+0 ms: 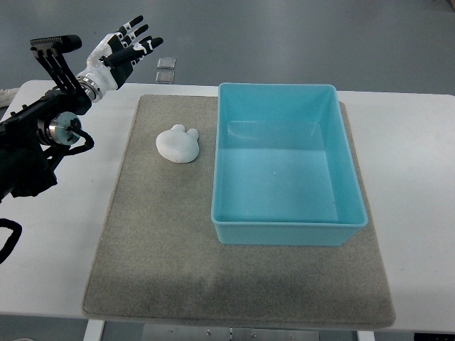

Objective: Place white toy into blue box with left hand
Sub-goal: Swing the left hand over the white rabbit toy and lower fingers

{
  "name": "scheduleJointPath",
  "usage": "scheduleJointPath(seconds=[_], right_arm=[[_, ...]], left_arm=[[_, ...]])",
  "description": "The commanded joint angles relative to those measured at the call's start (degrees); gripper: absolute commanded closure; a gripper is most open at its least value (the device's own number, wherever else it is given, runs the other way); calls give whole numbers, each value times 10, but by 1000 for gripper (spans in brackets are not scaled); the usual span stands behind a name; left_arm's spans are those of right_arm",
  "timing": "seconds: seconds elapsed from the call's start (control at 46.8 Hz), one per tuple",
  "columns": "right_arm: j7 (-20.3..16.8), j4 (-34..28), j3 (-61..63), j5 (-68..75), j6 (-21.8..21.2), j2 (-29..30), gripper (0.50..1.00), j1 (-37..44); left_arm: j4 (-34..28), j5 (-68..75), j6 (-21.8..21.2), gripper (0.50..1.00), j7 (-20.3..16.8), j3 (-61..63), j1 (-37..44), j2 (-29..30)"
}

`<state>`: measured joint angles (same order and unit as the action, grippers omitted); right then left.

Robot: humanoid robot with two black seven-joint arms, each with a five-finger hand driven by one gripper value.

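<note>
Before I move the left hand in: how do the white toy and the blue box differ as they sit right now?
The white toy is small, rounded and lumpy with little nubs on top; the blue box is far larger, rectangular and straight-walled. The toy is a solid white piece; the box is an open, empty turquoise container. The toy lies nearer the left hand, the box further right. Both rest on the grey mat, side by side without touching.

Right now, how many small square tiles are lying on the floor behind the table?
2. Both small square tiles sit close together beyond the table's far edge, one just behind the other, near the open left hand. More may be hidden under the table.
</note>
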<state>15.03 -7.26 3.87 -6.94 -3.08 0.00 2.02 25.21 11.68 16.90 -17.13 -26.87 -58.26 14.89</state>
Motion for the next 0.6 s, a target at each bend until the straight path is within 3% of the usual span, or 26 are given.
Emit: scheduleJointPath(seconds=[0.0,0.192,0.577], right_arm=[[0,0,0,0,0,0,564,0],[0,0,0,0,0,0,564,0],[0,0,0,0,0,0,564,0]], left_arm=[[19,54,0,510,0,21,-2,10],[68,139,0,510,0,75,-19,38],[251,290,33,510,1,234,-100,170]])
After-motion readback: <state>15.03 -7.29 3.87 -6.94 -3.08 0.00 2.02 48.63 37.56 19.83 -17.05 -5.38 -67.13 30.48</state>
